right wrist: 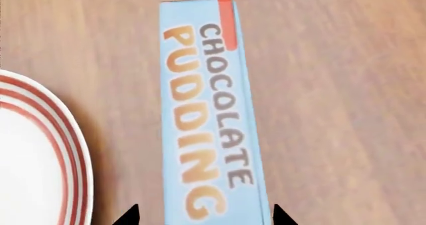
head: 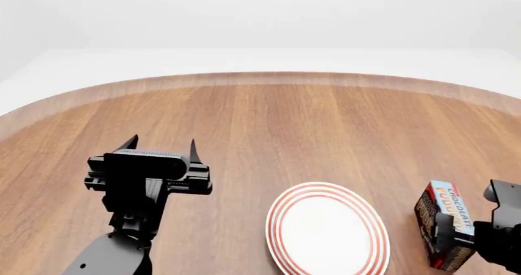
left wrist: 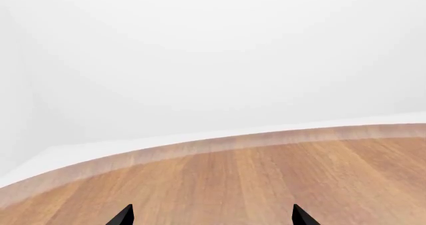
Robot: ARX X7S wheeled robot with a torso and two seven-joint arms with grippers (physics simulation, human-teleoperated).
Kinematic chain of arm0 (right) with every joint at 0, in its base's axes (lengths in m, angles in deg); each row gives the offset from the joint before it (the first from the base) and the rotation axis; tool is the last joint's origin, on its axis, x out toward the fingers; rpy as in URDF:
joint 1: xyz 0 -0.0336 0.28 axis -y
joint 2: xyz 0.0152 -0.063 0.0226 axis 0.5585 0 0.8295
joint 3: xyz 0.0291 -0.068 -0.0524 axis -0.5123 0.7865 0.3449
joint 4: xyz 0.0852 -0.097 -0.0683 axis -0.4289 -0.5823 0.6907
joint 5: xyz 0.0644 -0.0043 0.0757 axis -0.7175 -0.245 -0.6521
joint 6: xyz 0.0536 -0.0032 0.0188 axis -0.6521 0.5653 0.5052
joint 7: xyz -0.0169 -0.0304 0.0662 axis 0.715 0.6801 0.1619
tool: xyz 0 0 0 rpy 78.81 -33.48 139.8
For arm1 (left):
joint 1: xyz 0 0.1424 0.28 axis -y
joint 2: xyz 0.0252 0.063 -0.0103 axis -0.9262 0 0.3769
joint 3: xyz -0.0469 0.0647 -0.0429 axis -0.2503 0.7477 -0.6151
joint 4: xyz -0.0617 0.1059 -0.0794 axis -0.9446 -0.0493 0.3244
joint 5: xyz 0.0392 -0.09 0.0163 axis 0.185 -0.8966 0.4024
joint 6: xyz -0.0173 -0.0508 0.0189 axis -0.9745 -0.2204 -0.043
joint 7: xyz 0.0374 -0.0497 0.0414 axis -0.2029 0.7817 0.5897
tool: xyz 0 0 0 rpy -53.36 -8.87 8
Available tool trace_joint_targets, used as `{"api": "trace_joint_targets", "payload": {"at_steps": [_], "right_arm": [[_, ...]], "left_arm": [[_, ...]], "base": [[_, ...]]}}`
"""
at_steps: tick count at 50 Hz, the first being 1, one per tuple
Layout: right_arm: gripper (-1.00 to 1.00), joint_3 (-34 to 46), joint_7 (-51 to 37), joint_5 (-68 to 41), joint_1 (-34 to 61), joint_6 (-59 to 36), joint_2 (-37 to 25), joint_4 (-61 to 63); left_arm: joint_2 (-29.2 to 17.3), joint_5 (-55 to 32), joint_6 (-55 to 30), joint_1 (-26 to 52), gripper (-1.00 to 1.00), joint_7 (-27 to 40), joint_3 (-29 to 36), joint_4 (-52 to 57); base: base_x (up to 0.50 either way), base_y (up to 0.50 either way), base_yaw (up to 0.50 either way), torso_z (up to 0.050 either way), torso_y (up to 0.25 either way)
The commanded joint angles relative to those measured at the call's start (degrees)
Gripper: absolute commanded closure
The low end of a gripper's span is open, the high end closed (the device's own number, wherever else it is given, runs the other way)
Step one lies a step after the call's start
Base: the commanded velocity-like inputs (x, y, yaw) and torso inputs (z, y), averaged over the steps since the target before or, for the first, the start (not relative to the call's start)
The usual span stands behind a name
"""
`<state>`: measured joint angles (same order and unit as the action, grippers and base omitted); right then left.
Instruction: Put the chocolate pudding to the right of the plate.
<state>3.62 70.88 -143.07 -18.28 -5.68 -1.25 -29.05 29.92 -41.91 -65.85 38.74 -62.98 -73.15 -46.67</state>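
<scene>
Nearest, at 4 o'clock in the head view: right tool [head: 449, 241], its dark body low at the frame edge, reaches the chocolate pudding [head: 446, 225]. The box sits at 3 o'clock of the plate [head: 282, 213], near it but apart, a strip of bare wood between them. Right wrist view looks down on the box's light blue top [right wrist: 209, 120], lettering legible, with the two black fingertips [right wrist: 126, 216] on either side of its near end. Whether they press on the box or merely bracket it cannot be told from these renders; contact is not resolved. Whether the box rests on the surface [head: 269, 122] or hangs just above is also unclear.

Plate at 6 o'clock, white with red rings, flat.

Left tool [head: 160, 146] at 9 o'clock, released, jaws spread, nothing between them; wrist view shows only bare wood.

Judgement: placement essentially reached. Remaining: confirm the box is set down upright, let go, withdraw.
</scene>
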Motion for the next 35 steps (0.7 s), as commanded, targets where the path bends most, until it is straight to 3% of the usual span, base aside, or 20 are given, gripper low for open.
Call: {"api": "trace_joint_targets", "payload": {"at_steps": [1,9,19,35], "right_arm": [[-1.0,-0.75,-1.18,-0.08,0.64,0.17,-0.32,0.75],[-1.0,-3.84,-3.41,-2.81,0.35,0.71,-1.92,4.08],[-1.0,-13.29,-8.25,-10.34,-2.38,4.32,-6.61,13.13],[-1.0,-17.28,-4.68,-10.52,-8.61,10.15,-7.99,18.6]], "left_arm": [[-0.12,-0.18,0.07,0.02,-1.0,0.19,0.14,-0.02],[-0.2,-0.25,0.14,-0.06,-1.0,0.33,0.3,-0.08],[-0.34,-0.44,0.07,0.01,-1.0,0.53,0.36,0.06],[-0.44,-0.66,0.22,0.26,-1.0,0.72,0.61,-0.13]], "base": [[0.0,0.0,0.0,0.0,0.0],[0.0,0.0,0.0,0.0,0.0],[0.0,0.0,0.0,0.0,0.0],[0.0,0.0,0.0,0.0,0.0]]}}
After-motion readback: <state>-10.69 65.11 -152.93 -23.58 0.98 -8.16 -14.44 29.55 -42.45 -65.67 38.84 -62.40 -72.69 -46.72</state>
